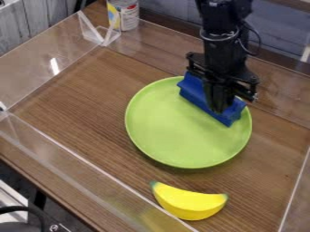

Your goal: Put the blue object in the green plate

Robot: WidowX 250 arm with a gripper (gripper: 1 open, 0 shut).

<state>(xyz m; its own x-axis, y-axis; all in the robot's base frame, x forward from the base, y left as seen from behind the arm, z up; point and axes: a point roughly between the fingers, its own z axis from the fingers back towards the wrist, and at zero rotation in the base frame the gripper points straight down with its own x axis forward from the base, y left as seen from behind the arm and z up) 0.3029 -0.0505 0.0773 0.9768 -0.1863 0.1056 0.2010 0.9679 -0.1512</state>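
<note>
The blue object [191,89] lies on the far right part of the green plate [169,136], reaching over its rim. My gripper [226,101] points down right over the block's middle and hides it. Blue shows on both sides of the black fingers [219,91]. The fingers look drawn together, with no gap between them. Whether they pinch the block's ridge or only stand in front of it does not show. The block rests on the plate and is not lifted.
A yellow banana-shaped toy [189,201] lies on the wooden table near the front edge. Clear plastic walls [49,68] enclose the table on the left and front. A bottle [121,14] and a clear stand sit at the back left.
</note>
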